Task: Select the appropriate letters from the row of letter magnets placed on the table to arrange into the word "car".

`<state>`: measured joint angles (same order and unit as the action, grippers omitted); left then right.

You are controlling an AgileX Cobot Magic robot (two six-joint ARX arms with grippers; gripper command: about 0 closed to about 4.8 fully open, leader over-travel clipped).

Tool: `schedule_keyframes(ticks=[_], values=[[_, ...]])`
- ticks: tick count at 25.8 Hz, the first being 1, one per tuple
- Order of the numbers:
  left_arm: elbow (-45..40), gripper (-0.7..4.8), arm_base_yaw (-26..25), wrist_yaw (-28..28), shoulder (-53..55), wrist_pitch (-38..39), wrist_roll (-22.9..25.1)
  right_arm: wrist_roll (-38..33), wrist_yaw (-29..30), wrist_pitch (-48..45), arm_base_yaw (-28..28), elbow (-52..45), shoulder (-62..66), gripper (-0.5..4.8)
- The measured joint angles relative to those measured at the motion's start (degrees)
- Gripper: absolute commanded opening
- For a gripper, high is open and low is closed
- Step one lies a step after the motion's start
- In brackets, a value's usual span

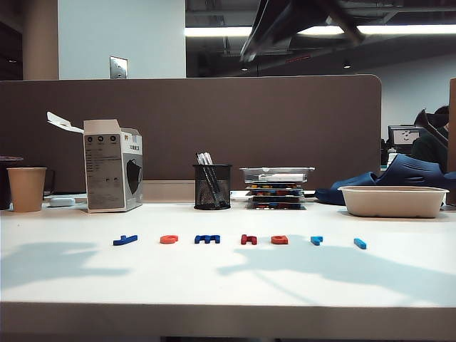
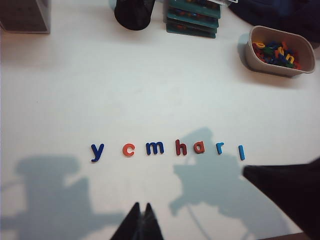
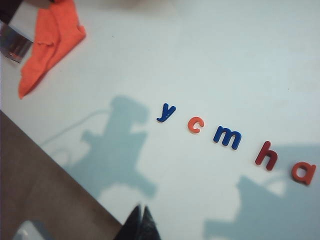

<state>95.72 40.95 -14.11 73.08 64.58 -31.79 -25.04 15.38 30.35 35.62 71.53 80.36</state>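
Seven letter magnets lie in a row on the white table (image 1: 228, 285), reading y c m h a r l. The appropriate letters are the orange-red c (image 2: 128, 149) (image 1: 169, 239) (image 3: 195, 125), the orange-red a (image 2: 199, 147) (image 1: 279, 239) (image 3: 303, 173) and the light-blue r (image 2: 220, 148) (image 1: 316, 240). My left gripper (image 2: 142, 204) hangs high above the table on the near side of the row, shut and empty. My right gripper (image 3: 141, 206) hovers over the table's front edge toward the h, also shut and empty. A dark blurred arm (image 1: 285, 21) crosses the top of the exterior view.
Dark blue y (image 1: 125, 240) and m (image 1: 207, 239), dark red h (image 1: 248, 239) and light-blue l (image 1: 360, 244) share the row. Behind stand a paper cup (image 1: 26, 189), a box (image 1: 112, 167), a mesh pen holder (image 1: 212, 187), stacked trays (image 1: 276, 187) and a bowl (image 1: 392, 201) of spare letters. An orange cloth (image 3: 50, 40) lies farther off.
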Motion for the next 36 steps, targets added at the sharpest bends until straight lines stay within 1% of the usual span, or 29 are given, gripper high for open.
schedule_keyframes(ticks=[4,9,12,17,19,22,28,29,30,31,36], values=[[0.00,-0.06,0.00,0.02,0.00,-0.02,0.00,-0.24,-0.37,-2.54,1.07,-0.02,4.81,-0.06],[0.00,-0.06,0.00,0.02,0.00,-0.04,0.00,-4.42,-1.53,-6.58,1.86,-0.02,11.34,-0.04],[0.00,-0.06,0.00,0.02,0.02,-0.04,0.00,-6.36,-3.58,-8.55,2.62,-0.04,14.78,0.24],[0.00,-0.06,0.00,0.00,0.02,-0.07,0.00,-6.62,-3.78,-10.38,3.41,0.17,17.03,1.15],[0.00,-0.06,0.00,0.00,0.02,-0.07,0.00,-6.58,-3.76,-10.60,3.63,0.28,17.81,1.18],[0.00,-0.06,0.00,0.00,0.02,-0.07,0.02,-5.20,-3.30,-11.82,3.89,0.31,18.69,1.18],[0.00,-0.06,0.00,0.00,0.04,-0.07,0.00,-1.64,-0.15,-15.67,3.87,0.35,20.02,1.24],[0.00,-0.06,0.00,-0.02,0.04,-0.07,0.00,-0.44,0.55,-16.72,3.87,0.35,20.46,1.39],[0.00,-0.06,0.00,0.00,0.04,-0.07,0.00,0.04,0.96,-17.18,3.85,0.37,20.72,1.91],[0.00,-0.06,0.00,0.00,0.04,-0.07,0.00,0.72,1.70,-18.08,3.85,0.39,21.35,2.11],[0.00,-0.06,0.00,0.00,0.04,-0.07,0.00,1.09,2.47,-19.76,3.82,0.48,24.79,2.11]])
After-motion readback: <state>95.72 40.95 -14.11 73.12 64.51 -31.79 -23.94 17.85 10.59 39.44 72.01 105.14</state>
